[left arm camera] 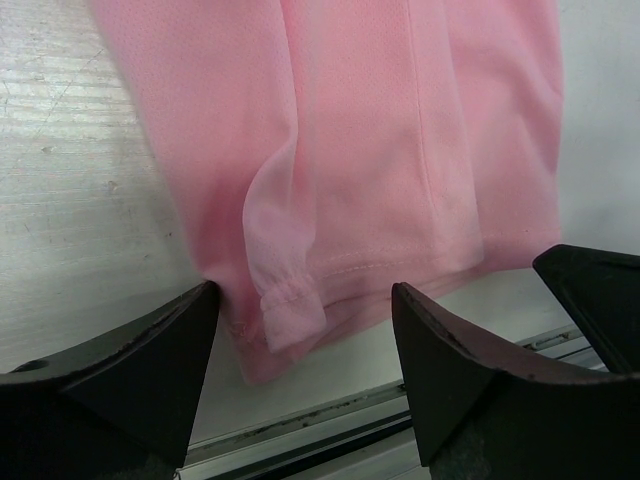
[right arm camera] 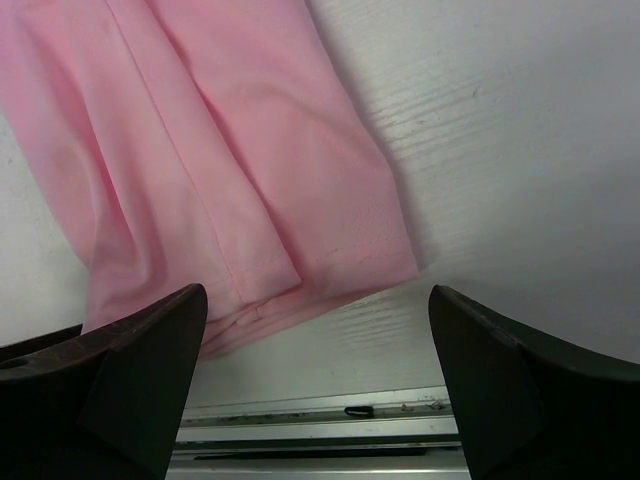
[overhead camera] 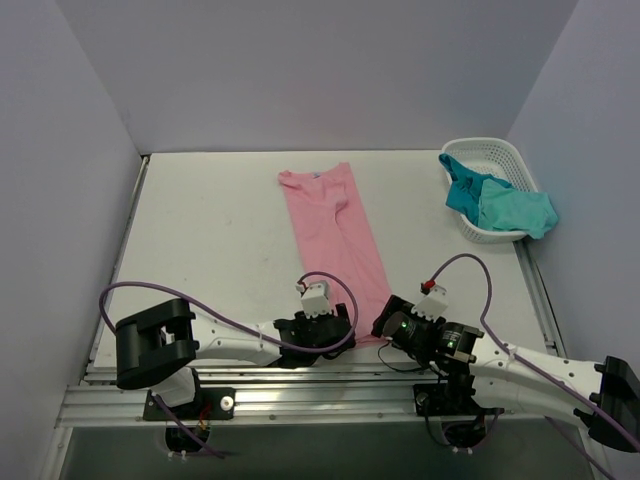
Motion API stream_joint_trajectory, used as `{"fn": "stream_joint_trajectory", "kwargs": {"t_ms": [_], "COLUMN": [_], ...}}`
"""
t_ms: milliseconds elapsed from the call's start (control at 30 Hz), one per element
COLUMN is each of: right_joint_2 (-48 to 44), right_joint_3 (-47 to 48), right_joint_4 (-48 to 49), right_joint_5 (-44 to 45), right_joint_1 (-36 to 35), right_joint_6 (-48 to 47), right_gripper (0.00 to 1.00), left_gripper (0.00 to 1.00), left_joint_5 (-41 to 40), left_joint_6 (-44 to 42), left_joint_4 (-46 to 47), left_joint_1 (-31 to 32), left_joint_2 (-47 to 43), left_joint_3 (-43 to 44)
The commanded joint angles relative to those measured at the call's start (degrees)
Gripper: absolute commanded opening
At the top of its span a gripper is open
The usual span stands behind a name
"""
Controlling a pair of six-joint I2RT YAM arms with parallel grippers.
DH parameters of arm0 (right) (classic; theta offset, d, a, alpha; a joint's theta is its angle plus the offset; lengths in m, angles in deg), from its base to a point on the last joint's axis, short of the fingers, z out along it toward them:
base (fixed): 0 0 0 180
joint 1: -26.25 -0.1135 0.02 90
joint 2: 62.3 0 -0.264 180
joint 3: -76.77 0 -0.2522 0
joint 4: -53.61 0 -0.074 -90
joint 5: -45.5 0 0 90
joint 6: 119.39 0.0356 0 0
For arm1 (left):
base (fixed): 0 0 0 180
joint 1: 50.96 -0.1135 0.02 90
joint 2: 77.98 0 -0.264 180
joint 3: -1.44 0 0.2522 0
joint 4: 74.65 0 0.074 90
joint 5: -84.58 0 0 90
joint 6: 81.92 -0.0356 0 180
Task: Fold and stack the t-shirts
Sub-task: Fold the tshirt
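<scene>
A light pink t-shirt [overhead camera: 330, 225] lies folded lengthwise into a long strip down the middle of the table. My left gripper [overhead camera: 335, 322] is open at the strip's near left corner. In the left wrist view the pink t-shirt [left arm camera: 380, 150] has its hem corner with a folded sleeve between the open left gripper [left arm camera: 305, 292] fingers. My right gripper [overhead camera: 385, 325] is open at the near right corner. In the right wrist view the hem of the pink t-shirt [right arm camera: 220, 150] reaches partway into the open right gripper [right arm camera: 318, 292]. Teal and turquoise t-shirts [overhead camera: 500, 205] are bunched in the basket.
A white lattice basket [overhead camera: 485, 145] stands at the back right by the wall. The metal rail [right arm camera: 320, 420] of the table's near edge runs just below both grippers. Walls close in the table on the left, back and right.
</scene>
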Motion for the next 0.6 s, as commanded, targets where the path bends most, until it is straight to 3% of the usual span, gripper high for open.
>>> {"fn": "stream_joint_trajectory", "kwargs": {"t_ms": [0,33,67,133,167,200,267,400,567], "right_joint_2": [0.89,0.98,0.98,1.24,1.33,1.42,1.59,1.94,2.12], "right_joint_3": [-0.13,-0.4,-0.57,-1.1,-1.1,-1.1,-1.1,-1.1,-1.1], "right_joint_4": [0.21,1.08,1.53,2.4,2.58,2.58,2.67,2.67,2.58], "right_joint_5": [1.22,0.95,0.78,0.34,0.25,0.16,0.16,0.07,0.07], "right_joint_1": [-0.47,-0.47,-0.47,-0.56,-0.47,-0.47,-0.56,-0.47,-0.56], "right_joint_6": [0.68,0.51,0.42,0.42,0.42,0.51,0.51,0.68,0.68], "right_gripper": [0.84,0.76,0.74,0.73,0.72,0.72,0.72,0.72,0.72], "left_gripper": [0.79,0.74,0.69,0.5,0.32,0.21,0.08,0.03,0.02], "left_joint_5": [2.57,2.57,2.48,2.48,2.48,2.48,2.56,3.44,3.45], "left_joint_6": [0.4,0.14,0.06,-0.38,-0.56,-0.47,-0.47,-0.39,-0.39], "left_joint_4": [-1.67,-1.23,-0.96,0.0,0.53,0.62,1.06,3.51,6.14], "left_joint_1": [0.24,0.33,0.33,0.24,0.24,0.24,0.24,0.24,0.24], "left_joint_2": [1.84,1.84,1.84,2.01,2.45,2.8,3.94,5.88,6.58], "left_joint_3": [-0.3,-0.48,-0.74,-1.18,-1.36,-1.36,-1.36,-1.97,-2.85]}}
